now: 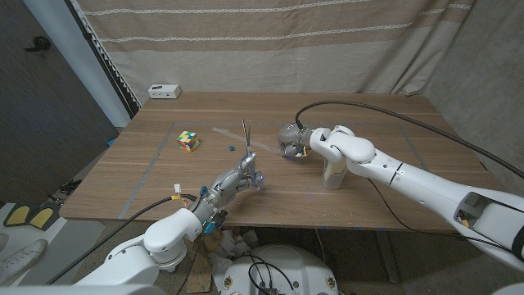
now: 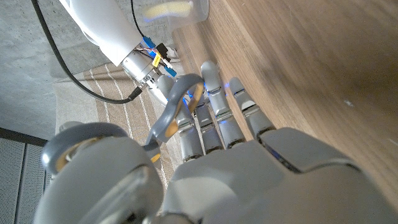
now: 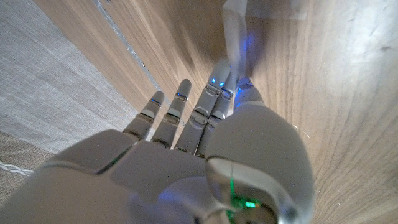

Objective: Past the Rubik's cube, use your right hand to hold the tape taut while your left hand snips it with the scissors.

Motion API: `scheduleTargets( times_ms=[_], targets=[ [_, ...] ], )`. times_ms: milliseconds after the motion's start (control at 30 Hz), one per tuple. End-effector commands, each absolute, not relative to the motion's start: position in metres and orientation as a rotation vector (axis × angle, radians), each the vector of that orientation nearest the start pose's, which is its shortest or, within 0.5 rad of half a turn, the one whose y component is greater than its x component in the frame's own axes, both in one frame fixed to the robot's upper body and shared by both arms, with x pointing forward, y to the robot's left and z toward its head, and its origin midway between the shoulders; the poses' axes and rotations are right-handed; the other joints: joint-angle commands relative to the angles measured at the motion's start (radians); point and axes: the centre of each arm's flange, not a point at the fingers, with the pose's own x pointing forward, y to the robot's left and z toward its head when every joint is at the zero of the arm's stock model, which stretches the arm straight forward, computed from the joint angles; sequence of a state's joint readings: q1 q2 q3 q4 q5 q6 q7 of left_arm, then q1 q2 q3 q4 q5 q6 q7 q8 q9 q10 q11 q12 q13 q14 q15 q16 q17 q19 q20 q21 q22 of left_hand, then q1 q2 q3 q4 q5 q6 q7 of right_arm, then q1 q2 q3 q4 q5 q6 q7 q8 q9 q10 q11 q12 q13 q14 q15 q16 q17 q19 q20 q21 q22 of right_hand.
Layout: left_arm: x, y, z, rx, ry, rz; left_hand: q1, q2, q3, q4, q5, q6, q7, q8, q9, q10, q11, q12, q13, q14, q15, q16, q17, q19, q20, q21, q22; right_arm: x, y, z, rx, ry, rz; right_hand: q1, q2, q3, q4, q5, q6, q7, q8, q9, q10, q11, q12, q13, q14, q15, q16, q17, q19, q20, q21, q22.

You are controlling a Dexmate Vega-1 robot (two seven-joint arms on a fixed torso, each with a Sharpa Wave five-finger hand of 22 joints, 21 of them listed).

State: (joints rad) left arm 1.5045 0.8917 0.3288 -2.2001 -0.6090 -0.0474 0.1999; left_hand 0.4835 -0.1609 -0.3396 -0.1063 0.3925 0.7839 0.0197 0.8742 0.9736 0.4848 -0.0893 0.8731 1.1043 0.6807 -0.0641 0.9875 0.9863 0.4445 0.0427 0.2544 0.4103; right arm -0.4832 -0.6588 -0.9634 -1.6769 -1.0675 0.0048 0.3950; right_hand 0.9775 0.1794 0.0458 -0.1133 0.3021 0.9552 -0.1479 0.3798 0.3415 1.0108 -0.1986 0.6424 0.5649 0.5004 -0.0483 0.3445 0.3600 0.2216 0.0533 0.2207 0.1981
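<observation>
- Tape (image 3: 235,28): in the right wrist view we see a clear strip running up from the fingertips of the right hand (image 1: 291,141) over the wood; in the head view the strip runs from that hand toward the scissors. The thumb and a finger close on its lower end — the other fingers reach out alongside.
- Scissors (image 1: 246,141): held by the left hand (image 1: 244,172), blades slightly open and pointing up and away from the robot, tips just left of the right hand. In the left wrist view a grey handle loop (image 2: 176,102) wraps the fingers (image 2: 214,99) of that hand.
- Rubik's cube (image 1: 189,141): it sits on the table (image 1: 393,115) left of the scissors, well apart from both hands. A small blue item (image 1: 232,147) lies between the cube and the blades.
- A pale cup-like container (image 1: 332,174) stands under the right forearm; we cannot tell whether they touch.
- A white box (image 1: 164,91) rests at the table's far left corner, before the curtain (image 1: 270,41).
</observation>
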Motion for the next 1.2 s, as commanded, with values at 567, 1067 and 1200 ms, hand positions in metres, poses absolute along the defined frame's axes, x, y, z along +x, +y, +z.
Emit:
scheduleTargets(
  times_ms=[567, 1067, 1200],
  targets=[
    [0.446, 0.188, -0.140, 0.135, -0.359, -0.463, 0.000, 0.006, -0.003, 0.006, 0.007, 0.002, -0.001, 0.000, 0.002, 0.043, -0.040, 0.700, 0.135, -0.007, -0.067, 0.007, 0.000, 0.008, -0.001, -0.005, 0.006, 0.602, -0.086, 0.010, -2.031, -0.767, 0.322, 0.058, 0.019, 0.043, 0.027, -0.013, -0.054, 0.010, 0.048, 0.117, -0.013, 0.003, 0.047, 0.048, 0.014, -0.181, 0.026, 0.038, -0.029, -0.091, 0.006, 0.007],
    [0.447, 0.185, -0.136, 0.144, -0.362, -0.467, 0.000, 0.007, -0.003, 0.007, 0.008, 0.000, 0.003, 0.003, 0.006, 0.042, -0.040, 0.700, 0.135, -0.004, -0.069, 0.003, -0.011, 0.007, -0.001, -0.006, 0.006, 0.602, -0.101, 0.029, -1.842, -0.735, 0.383, 0.083, 0.012, 0.053, 0.032, -0.025, -0.049, 0.024, 0.064, 0.154, 0.023, 0.002, 0.052, 0.015, 0.025, -0.181, 0.037, 0.051, -0.028, -0.087, 0.010, 0.007],
    [0.447, 0.184, -0.135, 0.148, -0.364, -0.469, -0.001, 0.007, -0.003, 0.008, 0.008, 0.001, 0.002, 0.001, 0.002, 0.040, -0.041, 0.700, 0.135, -0.006, -0.070, 0.006, -0.006, 0.006, -0.001, -0.007, 0.006, 0.604, -0.106, 0.035, -1.793, -0.701, 0.426, 0.086, 0.009, 0.052, 0.034, -0.028, -0.058, 0.020, 0.064, 0.164, 0.016, 0.002, 0.054, 0.019, 0.018, -0.181, 0.035, 0.052, -0.034, -0.087, 0.009, 0.007]
  ],
)
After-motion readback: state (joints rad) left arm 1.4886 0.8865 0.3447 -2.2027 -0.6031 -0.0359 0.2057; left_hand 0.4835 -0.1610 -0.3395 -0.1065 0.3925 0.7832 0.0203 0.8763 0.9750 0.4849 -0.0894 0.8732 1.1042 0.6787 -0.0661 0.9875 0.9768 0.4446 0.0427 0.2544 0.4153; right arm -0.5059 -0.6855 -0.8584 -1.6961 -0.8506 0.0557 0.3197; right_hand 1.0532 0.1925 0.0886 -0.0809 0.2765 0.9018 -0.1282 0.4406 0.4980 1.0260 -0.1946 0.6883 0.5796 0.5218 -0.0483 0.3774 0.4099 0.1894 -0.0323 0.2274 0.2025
